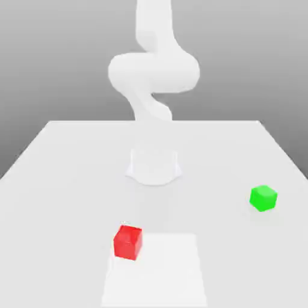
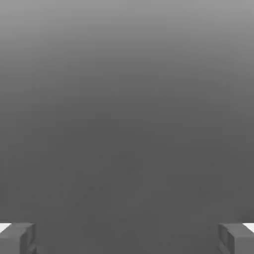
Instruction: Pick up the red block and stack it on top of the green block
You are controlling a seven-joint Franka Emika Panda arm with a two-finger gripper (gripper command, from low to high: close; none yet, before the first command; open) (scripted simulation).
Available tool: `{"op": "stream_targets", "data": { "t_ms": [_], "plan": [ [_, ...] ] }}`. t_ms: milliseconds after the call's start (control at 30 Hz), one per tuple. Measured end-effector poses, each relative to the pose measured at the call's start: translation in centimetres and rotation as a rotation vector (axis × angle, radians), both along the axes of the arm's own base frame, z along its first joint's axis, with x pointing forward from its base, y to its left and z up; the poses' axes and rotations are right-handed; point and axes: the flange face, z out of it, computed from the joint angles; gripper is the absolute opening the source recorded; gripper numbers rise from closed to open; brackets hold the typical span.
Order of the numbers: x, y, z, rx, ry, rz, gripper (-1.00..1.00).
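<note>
Red block (image 1: pixel 128 242) sits flat on the white table (image 1: pixel 60 174), at the corner of a paler square patch (image 1: pixel 157 271) near the table's front edge. Using the arm's base (image 1: pixel 154 166) as landmark: red block is in front of it, slightly toward the exterior view's left. Green block (image 1: pixel 263 198) is in front of the base too, well off toward the exterior view's right, well apart from red. White arm (image 1: pixel 153 69) rises above the base, folded. Gripper (image 2: pixel 127 238) spread wide, grey fingertips (image 2: pixel 17 238) far apart, nothing between them.
</note>
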Motion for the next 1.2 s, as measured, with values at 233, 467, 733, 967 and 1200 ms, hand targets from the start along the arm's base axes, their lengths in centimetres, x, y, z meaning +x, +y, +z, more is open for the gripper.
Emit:
{"op": "stream_targets", "data": {
  "t_ms": [233, 467, 733, 967, 1200],
  "plan": [
    [5.4, -2.4, -17.4, 0.035, 0.262, -0.081, 0.0],
    [3.3, -4.4, -35.0, 0.072, 0.534, -0.169, 0.0],
    [-1.6, -5.1, -48.5, 0.095, 0.714, -0.23, 0.0],
    [-1.8, -5.1, -51.2, 0.095, 0.715, -0.23, -1.0],
    [-1.7, -5.1, -48.4, 0.095, 0.715, -0.23, -1.0]
  ]
}}
